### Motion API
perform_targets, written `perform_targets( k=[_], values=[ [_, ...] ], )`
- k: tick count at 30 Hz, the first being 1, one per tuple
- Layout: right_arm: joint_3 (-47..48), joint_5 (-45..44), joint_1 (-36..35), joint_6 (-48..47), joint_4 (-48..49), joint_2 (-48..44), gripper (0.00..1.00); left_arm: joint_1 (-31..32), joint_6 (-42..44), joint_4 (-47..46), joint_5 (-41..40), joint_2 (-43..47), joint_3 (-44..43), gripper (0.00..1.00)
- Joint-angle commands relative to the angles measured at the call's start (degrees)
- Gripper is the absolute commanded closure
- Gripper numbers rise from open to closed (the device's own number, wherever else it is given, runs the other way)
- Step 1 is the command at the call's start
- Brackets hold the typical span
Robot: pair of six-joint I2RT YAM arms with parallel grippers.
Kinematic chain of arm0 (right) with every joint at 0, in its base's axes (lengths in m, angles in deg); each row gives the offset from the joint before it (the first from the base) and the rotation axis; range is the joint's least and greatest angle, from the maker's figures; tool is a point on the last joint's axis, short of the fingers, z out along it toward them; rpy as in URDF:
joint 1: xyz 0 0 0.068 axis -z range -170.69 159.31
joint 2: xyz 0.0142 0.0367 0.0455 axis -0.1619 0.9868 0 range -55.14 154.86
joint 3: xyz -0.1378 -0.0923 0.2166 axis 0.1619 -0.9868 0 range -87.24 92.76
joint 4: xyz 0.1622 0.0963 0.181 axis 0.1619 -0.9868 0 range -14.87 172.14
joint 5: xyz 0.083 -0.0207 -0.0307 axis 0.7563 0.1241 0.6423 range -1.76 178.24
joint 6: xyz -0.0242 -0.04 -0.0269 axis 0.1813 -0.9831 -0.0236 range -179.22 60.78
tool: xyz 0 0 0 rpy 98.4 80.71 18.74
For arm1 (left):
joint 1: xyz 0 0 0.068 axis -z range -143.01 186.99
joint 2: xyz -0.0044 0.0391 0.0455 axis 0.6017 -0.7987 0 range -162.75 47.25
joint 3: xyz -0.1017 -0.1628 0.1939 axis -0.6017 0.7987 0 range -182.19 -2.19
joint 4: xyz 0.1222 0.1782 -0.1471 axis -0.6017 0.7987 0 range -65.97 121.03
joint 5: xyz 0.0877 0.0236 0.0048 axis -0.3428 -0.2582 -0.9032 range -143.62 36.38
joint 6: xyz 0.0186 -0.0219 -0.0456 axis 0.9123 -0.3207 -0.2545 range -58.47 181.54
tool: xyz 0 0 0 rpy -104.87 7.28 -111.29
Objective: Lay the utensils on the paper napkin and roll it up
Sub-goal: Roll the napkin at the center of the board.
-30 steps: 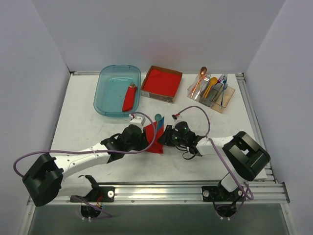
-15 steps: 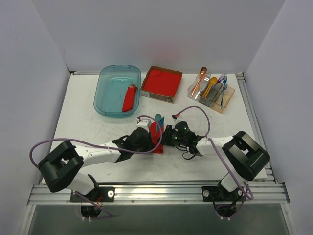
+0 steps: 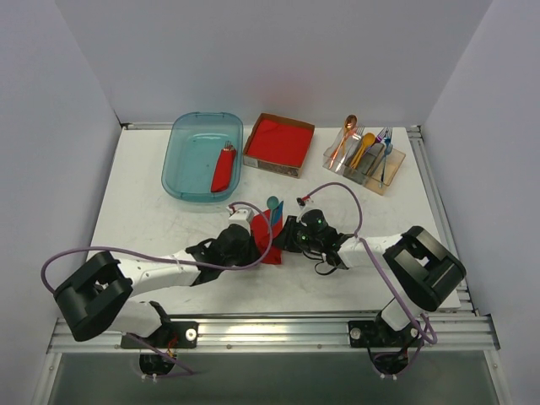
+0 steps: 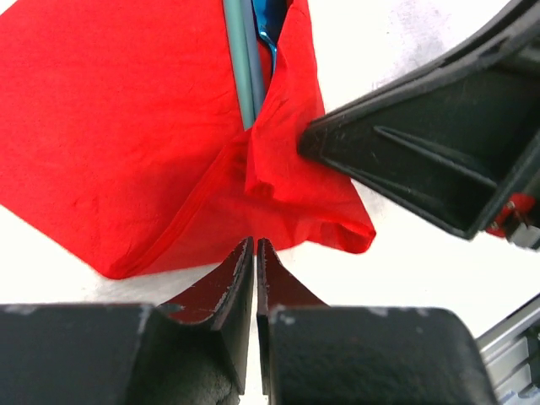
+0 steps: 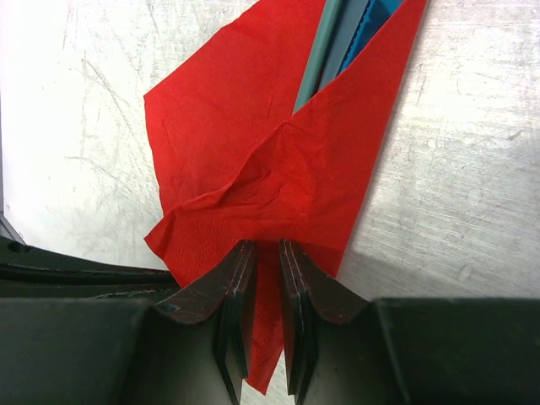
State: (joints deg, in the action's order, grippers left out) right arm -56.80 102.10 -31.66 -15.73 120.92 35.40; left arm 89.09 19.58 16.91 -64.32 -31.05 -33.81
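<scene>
The paper napkin (image 3: 272, 245) lies crumpled between my two grippers, one side folded up over the utensils. The teal spoon's bowl (image 3: 272, 202) and the blue piece (image 3: 275, 221) stick out at the far end. In the left wrist view the teal handle (image 4: 243, 67) and the blue piece (image 4: 272, 25) run under a fold of the napkin (image 4: 126, 126). My left gripper (image 4: 254, 245) is shut, its tips at the napkin's near edge. My right gripper (image 5: 268, 246) stands narrowly open astride a corner of the napkin (image 5: 278, 186). The teal handle (image 5: 325, 51) shows in the right wrist view.
A teal bin (image 3: 181, 135) at the back left holds a red rolled bundle (image 3: 223, 169). A cardboard box (image 3: 272, 166) of red napkins stands beside it. A clear organiser (image 3: 375, 179) with an orange spoon (image 3: 348, 128) and other cutlery stands at the back right.
My left arm has swung in and its gripper has closed up against the napkin's left side. The napkin's left flap lies as before. The right arm has not moved.
</scene>
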Motion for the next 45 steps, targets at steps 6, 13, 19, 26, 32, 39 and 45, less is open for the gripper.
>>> perform_targets(
  k=[6,13,19,26,32,39,45],
  values=[
    [2.3,-1.2,-0.7,0.1,0.9,0.5,0.82,0.3,-0.9,-1.8,-1.6,6.6,3.1,0.87],
    [2.6,-1.5,-1.0,0.4,1.0,0.3,0.82,0.3,-0.8,-2.3,-0.8,0.8,0.2,0.87],
    [2.3,-2.1,-1.1,0.4,0.6,-0.8,0.82,0.2,-0.6,-3.3,-1.0,-2.2,-1.1,0.87],
    [1.4,-2.6,-1.1,0.7,0.9,-1.5,0.82,0.3,0.2,-3.3,-2.0,-3.0,-3.3,0.87],
    [0.9,-2.8,-1.2,0.8,1.2,-1.9,0.82,0.2,0.7,-3.8,-1.7,-5.2,-4.4,0.87],
    [0.6,-2.6,-1.1,0.9,1.5,-2.1,0.82,0.2,0.7,-5.0,-1.0,-9.0,-5.2,0.87],
    [-0.2,-2.0,-1.3,1.7,3.1,-1.7,0.82,0.2,0.8,-5.1,-3.2,-8.4,-5.2,0.87]
  ],
)
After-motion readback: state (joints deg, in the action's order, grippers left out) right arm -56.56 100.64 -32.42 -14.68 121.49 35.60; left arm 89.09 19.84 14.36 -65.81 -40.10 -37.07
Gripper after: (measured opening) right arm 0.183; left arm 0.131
